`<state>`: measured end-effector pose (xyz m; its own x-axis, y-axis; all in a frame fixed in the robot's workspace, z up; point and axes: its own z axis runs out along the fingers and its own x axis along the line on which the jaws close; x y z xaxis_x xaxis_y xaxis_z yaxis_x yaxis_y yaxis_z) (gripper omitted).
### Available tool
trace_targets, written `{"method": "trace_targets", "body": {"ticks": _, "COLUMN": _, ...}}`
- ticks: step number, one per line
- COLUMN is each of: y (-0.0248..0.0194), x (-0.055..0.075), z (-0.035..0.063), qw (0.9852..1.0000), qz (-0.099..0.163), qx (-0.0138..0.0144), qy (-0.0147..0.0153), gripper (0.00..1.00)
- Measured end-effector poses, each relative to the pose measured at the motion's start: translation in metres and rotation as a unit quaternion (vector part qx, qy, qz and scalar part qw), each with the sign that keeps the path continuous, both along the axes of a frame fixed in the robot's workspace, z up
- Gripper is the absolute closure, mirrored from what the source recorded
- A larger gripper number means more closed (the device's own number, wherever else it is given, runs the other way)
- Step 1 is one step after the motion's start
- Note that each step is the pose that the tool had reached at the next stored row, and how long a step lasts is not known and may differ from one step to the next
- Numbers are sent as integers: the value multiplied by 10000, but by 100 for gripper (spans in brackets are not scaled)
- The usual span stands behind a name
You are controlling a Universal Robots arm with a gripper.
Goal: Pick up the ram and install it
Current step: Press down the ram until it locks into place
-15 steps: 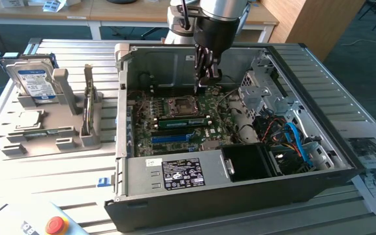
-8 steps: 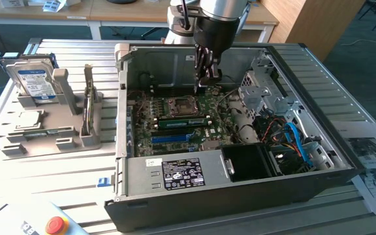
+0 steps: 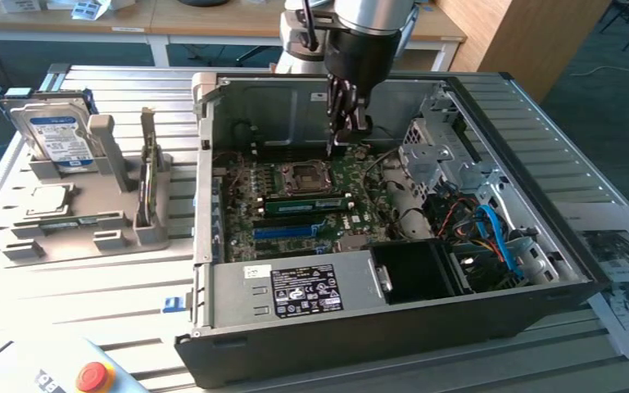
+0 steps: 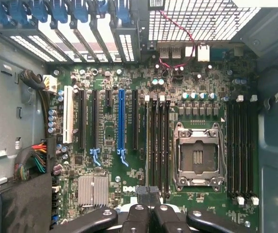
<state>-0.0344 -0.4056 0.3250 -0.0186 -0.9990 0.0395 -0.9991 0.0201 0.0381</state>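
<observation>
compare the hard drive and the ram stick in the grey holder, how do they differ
The hard drive is a wide silver box with a blue and white label; the ram is a thin, narrow board seen edge-on. The hard drive sits at the far end of the grey holder; the ram stands nearer the computer case. Both stand upright in slots.
</observation>
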Motion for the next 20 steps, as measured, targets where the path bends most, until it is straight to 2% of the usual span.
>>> {"method": "trace_targets", "body": {"ticks": 2, "y": 0, "x": 0, "z": -1, "qw": 10000, "qz": 1, "qx": 1, "qy": -39, "gripper": 90}}
{"method": "trace_targets", "body": {"ticks": 4, "y": 0, "x": 0, "z": -1, "qw": 10000, "qz": 3, "qx": 0, "qy": -56, "gripper": 90}}
{"method": "trace_targets", "body": {"ticks": 11, "y": 0, "x": 13, "z": 0, "qw": 10000, "qz": 2, "qx": -1, "qy": -56, "gripper": 90}}
{"method": "trace_targets", "body": {"ticks": 20, "y": -10, "x": 271, "z": -1, "qw": 10000, "qz": 3, "qx": 0, "qy": -46, "gripper": 90}}
